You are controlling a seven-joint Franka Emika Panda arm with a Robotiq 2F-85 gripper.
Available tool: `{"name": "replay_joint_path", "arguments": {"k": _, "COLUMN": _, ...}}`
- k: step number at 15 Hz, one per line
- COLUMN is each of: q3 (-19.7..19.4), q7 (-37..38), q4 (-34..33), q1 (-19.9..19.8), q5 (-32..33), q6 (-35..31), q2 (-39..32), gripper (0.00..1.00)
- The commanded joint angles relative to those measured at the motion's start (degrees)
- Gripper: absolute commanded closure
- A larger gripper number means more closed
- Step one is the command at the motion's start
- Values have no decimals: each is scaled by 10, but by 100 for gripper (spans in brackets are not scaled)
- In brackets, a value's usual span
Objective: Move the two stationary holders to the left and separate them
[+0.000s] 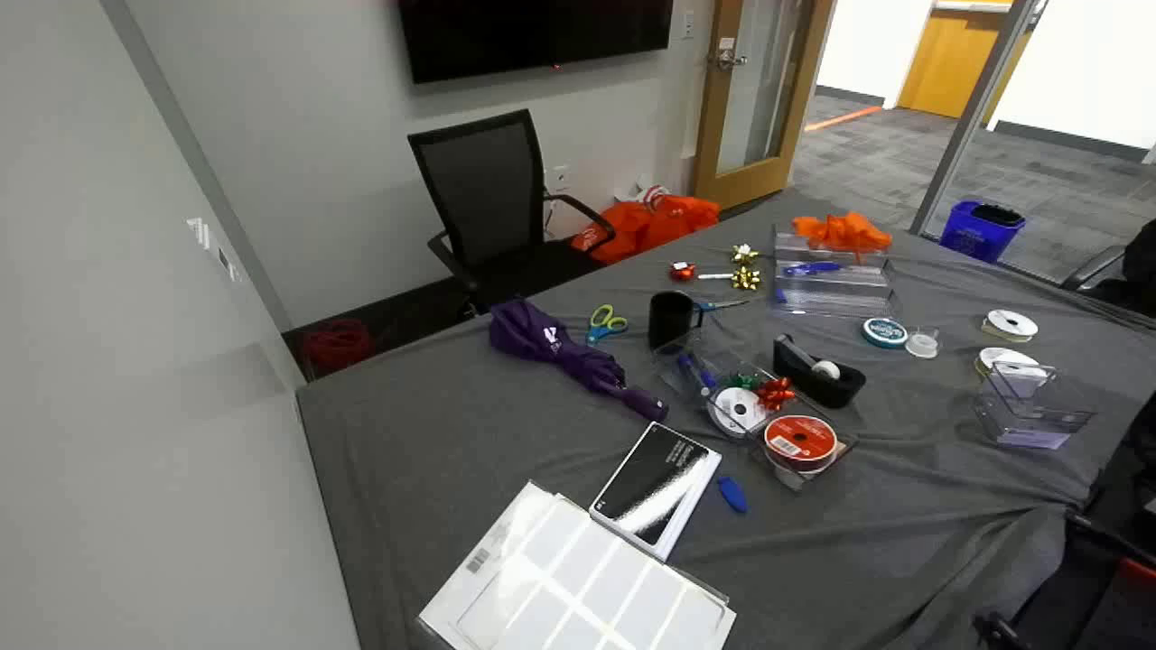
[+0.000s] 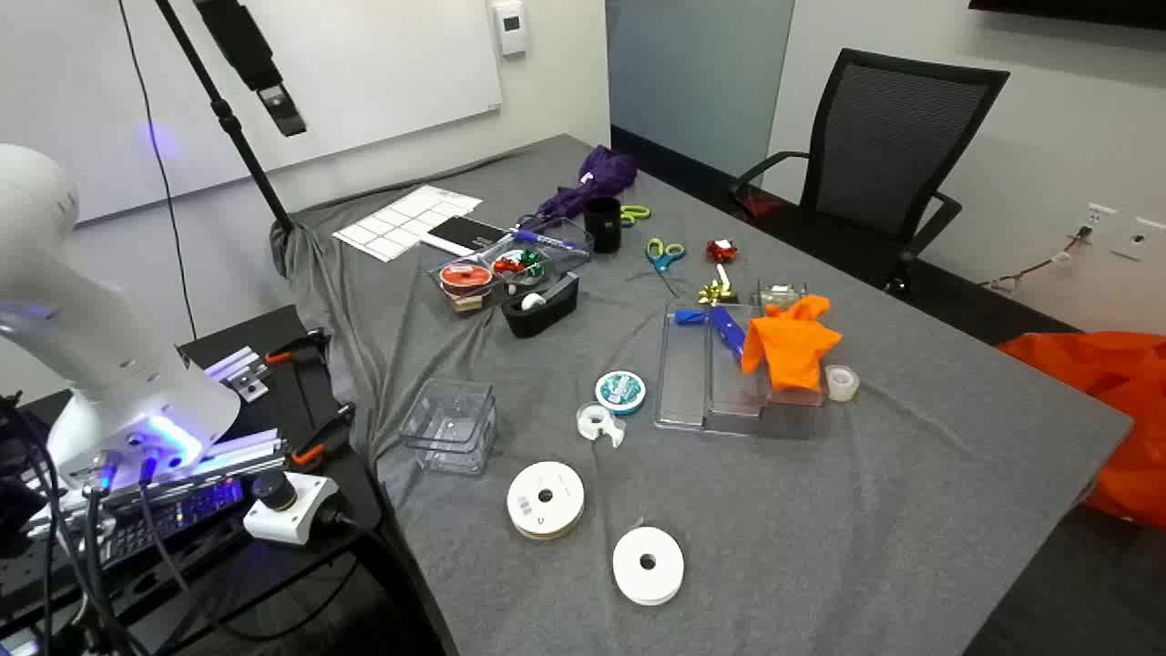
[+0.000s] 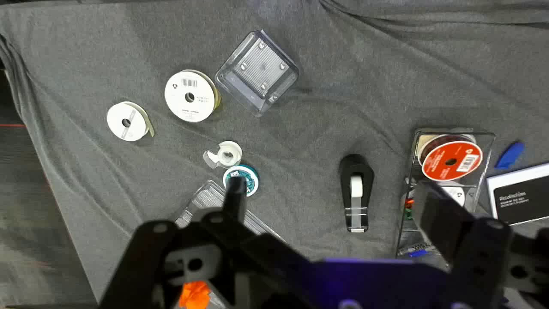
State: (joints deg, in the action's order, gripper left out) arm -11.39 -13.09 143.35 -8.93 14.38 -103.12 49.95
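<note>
Evidently the Robotiq gripper [image 3: 334, 193] holds nothing: its fingers [image 3: 236, 199] stand spread wide at the bottom of the wrist view, with the black tape dispenser [image 3: 356, 197] showing between them on the grey cloth [image 3: 321, 137]. The two clear plastic holders [image 3: 257, 71] lie past the fingertips, toward the top of that view and nearer the finger at picture left. In an exterior view they sit by the edge of the cloth where the white Panda arm [image 2: 100, 337] stands, so I judge that the coming reach means drawing back toward the arm rather than stretching farther out.

As for pose, the gripper seems to hang high over the cloth, pointing steeply down, and the fingers would have a long way to descend.

The holders are not yet apart: an upper holder [image 2: 448, 415] sits over a lower holder [image 2: 460, 460], though whether it is nested inside or merely resting on top I cannot tell. Seen from above the pair is close to square, so no long axis offers itself; its walls run slantwise to the line between the fingertips, and a turn of the gripper is probably wanted before closing on opposite walls. Just beside the holders, at picture left, is a white ribbon spool [image 3: 180, 96], which a finger coming down on that side could knock.
</note>
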Motion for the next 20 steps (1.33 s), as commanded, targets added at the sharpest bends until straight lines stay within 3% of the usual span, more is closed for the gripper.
{"name": "replay_joint_path", "arguments": {"k": 1, "q3": -3, "q7": 3, "q4": -2, "q1": 5, "q5": 2, "q6": 3, "q2": 0, "gripper": 0}}
{"name": "replay_joint_path", "arguments": {"k": 9, "q3": -3, "q7": 3, "q4": -2, "q1": 5, "q5": 2, "q6": 3, "q2": 0, "gripper": 0}}
{"name": "replay_joint_path", "arguments": {"k": 15, "q3": -31, "q7": -6, "q4": 54, "q1": -5, "q5": 23, "q6": -75, "q2": -28, "gripper": 0}}
{"name": "replay_joint_path", "arguments": {"k": 20, "q3": -60, "q7": 15, "q4": 102, "q1": -35, "q5": 57, "q6": -164, "q2": -105, "gripper": 0}}
